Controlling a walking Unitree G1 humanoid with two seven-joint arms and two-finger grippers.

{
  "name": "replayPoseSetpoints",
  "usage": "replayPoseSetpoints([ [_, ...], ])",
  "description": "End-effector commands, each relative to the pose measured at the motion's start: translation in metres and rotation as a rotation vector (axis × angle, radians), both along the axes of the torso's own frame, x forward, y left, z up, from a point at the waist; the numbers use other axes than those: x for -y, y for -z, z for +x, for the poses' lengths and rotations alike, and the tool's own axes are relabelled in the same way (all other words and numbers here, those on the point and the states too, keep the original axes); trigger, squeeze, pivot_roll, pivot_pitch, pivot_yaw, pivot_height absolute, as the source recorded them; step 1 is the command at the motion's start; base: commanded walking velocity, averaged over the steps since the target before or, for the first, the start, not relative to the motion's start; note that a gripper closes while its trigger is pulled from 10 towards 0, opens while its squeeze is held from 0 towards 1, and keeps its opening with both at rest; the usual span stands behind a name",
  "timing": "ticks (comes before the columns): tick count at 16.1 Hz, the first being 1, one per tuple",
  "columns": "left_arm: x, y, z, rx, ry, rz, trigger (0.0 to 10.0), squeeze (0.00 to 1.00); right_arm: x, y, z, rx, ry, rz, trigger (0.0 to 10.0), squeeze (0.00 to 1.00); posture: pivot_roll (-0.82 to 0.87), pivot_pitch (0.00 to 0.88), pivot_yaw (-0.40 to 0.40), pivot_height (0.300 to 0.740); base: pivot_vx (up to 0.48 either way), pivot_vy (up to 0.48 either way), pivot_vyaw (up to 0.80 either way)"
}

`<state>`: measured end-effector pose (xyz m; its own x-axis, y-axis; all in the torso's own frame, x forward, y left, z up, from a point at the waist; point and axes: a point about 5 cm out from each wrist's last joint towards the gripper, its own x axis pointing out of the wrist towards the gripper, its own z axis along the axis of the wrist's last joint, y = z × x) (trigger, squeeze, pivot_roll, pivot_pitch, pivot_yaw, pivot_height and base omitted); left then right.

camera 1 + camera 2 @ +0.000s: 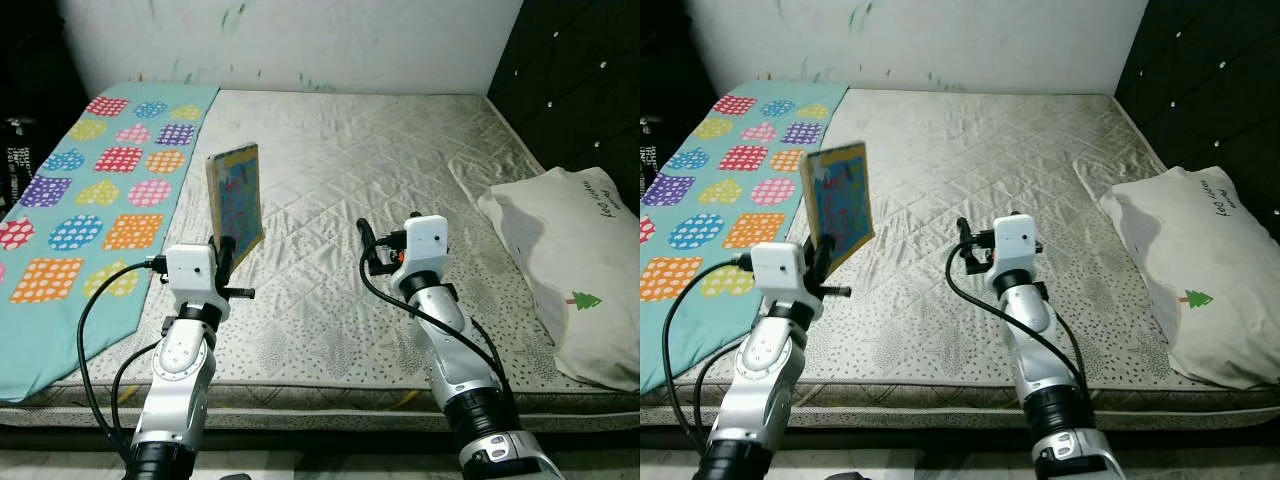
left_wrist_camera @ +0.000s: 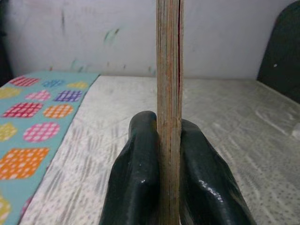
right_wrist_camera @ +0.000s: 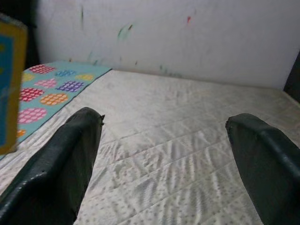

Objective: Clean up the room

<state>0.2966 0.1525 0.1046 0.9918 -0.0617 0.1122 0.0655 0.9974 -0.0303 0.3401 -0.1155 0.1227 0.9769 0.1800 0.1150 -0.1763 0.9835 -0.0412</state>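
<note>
The left gripper (image 1: 228, 252) is holding a book (image 1: 236, 194) upright above the bed (image 1: 400, 170), left of centre in the left eye view, its colourful cover facing right and toward the camera. The fingers (image 2: 138, 178) are closing on the book's lower edge, one finger pressing each cover, so that the page block is standing vertically between them in the centre of the left wrist view; this edge-on pinch is probably keeping the covers shut and the book clear of the mattress for carrying away. The book is rising from the fingertips into the upper half of that frame, with most of its height unsupported above the grip. The right gripper (image 3: 164, 154) is hovering over the bare mattress at centre, its fingers spreading wide and holding nothing, with the book's yellow edge showing at the far left of the right wrist view, well apart from them. A patterned blanket (image 1: 90, 190) is lying along the left side of the bed, and a white pillow (image 1: 570, 260) is resting at the right edge.
</note>
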Motion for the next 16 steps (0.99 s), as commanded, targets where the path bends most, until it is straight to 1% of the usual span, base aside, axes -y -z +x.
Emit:
replayPoseSetpoints([
  [1,0.002,-0.004,-0.004,0.036,-0.004,0.005,10.0,0.0,0.01,0.008,-0.004,-0.016,0.026,-0.015,10.0,0.0,0.07,0.0,0.001,0.74,0.0,0.0,0.0],
  [3,0.005,0.004,-0.011,0.014,0.01,0.009,10.0,0.0,0.027,0.018,-0.011,-0.041,0.059,-0.04,10.0,0.0,0.06,0.0,0.003,0.74,0.0,0.0,0.0],
  [5,0.009,0.007,-0.011,-0.005,0.038,0.013,10.0,0.0,0.044,0.025,-0.018,-0.063,0.102,-0.061,10.0,0.0,0.05,0.0,0.004,0.74,0.0,0.0,-0.8],
  [7,0.009,0.009,-0.011,-0.01,0.042,0.015,10.0,0.0,0.047,0.027,-0.02,-0.067,0.106,-0.066,10.0,0.0,0.05,0.0,0.006,0.74,0.0,0.0,-0.8],
  [9,0.011,0.007,-0.013,-0.007,0.053,0.016,10.0,0.0,0.048,0.028,-0.022,-0.071,0.111,-0.07,10.0,0.0,0.05,0.0,-0.004,0.74,0.0,0.0,0.0],
  [10,0.01,0.008,-0.017,-0.011,0.05,0.016,10.0,0.0,0.044,0.031,-0.024,-0.085,0.092,-0.077,10.0,0.0,0.06,0.013,-0.023,0.74,0.0,0.0,0.0],
  [12,0.009,0.01,-0.02,-0.015,0.036,0.012,10.0,0.0,0.041,0.033,-0.025,-0.093,0.065,-0.086,10.0,0.0,0.07,0.02,-0.036,0.74,0.0,0.0,0.0],
  [14,0.009,0.013,-0.023,-0.022,0.013,-0.002,10.0,0.0,0.038,0.032,-0.023,-0.093,0.046,-0.094,10.0,0.0,0.07,0.02,-0.048,0.74,0.0,0.0,0.0],
  [16,0.013,0.012,-0.024,-0.022,0.019,-0.005,10.0,0.0,0.037,0.029,-0.02,-0.091,0.045,-0.097,10.0,0.0,0.08,0.019,-0.045,0.74,0.0,0.0,0.0],
])
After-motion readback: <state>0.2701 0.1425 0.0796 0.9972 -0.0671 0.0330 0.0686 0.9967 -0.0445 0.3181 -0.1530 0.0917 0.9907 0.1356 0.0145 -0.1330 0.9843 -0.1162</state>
